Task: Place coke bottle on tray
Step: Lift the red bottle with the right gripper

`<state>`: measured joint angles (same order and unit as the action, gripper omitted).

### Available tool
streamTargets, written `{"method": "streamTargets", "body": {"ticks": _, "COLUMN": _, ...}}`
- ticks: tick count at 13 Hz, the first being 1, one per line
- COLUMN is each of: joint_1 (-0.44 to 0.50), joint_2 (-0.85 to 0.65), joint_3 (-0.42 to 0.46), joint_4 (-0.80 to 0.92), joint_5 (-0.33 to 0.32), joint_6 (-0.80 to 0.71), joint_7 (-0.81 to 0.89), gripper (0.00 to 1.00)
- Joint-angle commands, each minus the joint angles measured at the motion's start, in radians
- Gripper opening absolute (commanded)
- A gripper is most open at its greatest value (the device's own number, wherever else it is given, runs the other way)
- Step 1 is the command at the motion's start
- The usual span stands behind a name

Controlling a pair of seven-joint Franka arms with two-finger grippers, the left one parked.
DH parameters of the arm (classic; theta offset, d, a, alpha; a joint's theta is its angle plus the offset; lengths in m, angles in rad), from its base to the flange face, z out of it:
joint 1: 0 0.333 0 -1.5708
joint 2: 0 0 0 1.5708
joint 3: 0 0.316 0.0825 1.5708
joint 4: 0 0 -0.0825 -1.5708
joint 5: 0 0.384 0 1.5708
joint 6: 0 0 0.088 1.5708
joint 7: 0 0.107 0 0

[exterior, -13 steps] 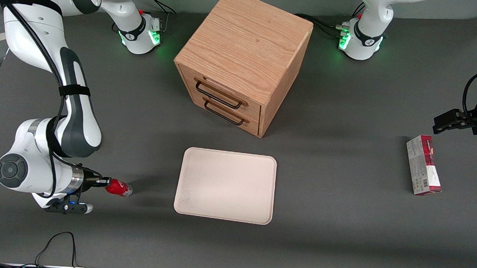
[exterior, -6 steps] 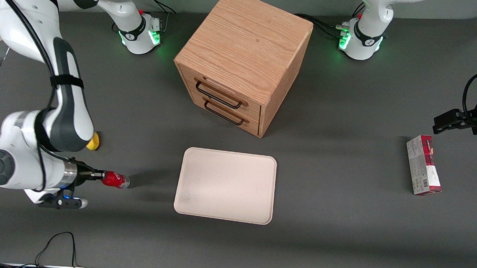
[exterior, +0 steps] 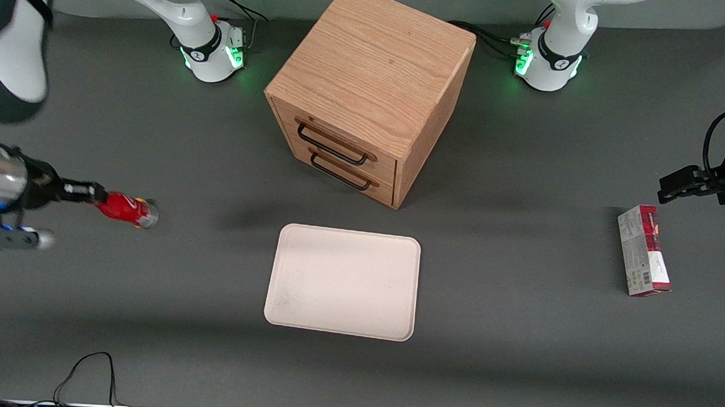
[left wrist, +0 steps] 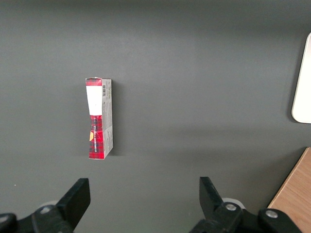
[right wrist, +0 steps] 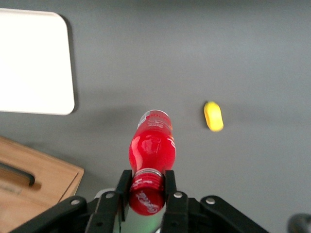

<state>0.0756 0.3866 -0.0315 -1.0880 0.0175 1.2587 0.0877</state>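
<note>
The coke bottle [exterior: 123, 208] [right wrist: 151, 145] is red with a red cap and a silvery base. My right gripper [exterior: 93, 194] [right wrist: 146, 187] is shut on its cap and holds it in the air, base pointing down, above the working arm's end of the table. The cream-white tray [exterior: 343, 281] [right wrist: 34, 58] lies flat on the table in front of the cabinet's drawers, well apart from the bottle, with nothing on it. Its corner [left wrist: 303, 82] also shows in the left wrist view.
A yellow lemon-like lump [right wrist: 213, 116] lies on the table below, close to the bottle's base. The wooden two-drawer cabinet [exterior: 368, 86] [right wrist: 29, 189] stands farther from the front camera than the tray. A red-and-grey carton [exterior: 643, 250] [left wrist: 98, 119] lies toward the parked arm's end.
My right gripper has lifted the coke bottle off the table and carried it upward and away from the front camera, drifting farther from the tray. The tray has not moved.
</note>
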Motion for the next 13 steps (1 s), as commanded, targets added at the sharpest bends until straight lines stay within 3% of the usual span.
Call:
{"method": "streamTargets", "body": {"ticks": 1, "joint_1": -0.002, "joint_2": -0.087, "joint_3": -0.002, "joint_4": -0.059, "joint_5": 0.004, "joint_6": -0.035, "joint_7": 0.007, "gripper": 0.0}}
{"method": "streamTargets", "body": {"ticks": 5, "joint_1": 0.007, "joint_2": -0.043, "joint_3": 0.013, "joint_4": -0.037, "joint_5": 0.004, "joint_6": -0.018, "joint_7": 0.093, "gripper": 0.0}}
{"method": "streamTargets", "body": {"ticks": 8, "joint_1": 0.006, "joint_2": 0.128, "joint_3": 0.111, "joint_4": 0.154, "joint_5": 0.004, "joint_6": -0.002, "joint_7": 0.292, "gripper": 0.0}}
{"method": "streamTargets", "body": {"ticks": 10, "joint_1": 0.007, "joint_2": 0.214, "joint_3": 0.157, "joint_4": 0.23, "joint_5": 0.002, "joint_6": 0.08, "joint_7": 0.447, "gripper": 0.0}}
{"method": "streamTargets", "body": {"ticks": 13, "joint_1": 0.058, "joint_2": 0.282, "joint_3": 0.173, "joint_4": 0.23, "joint_5": -0.007, "joint_6": 0.189, "joint_7": 0.527, "gripper": 0.0}}
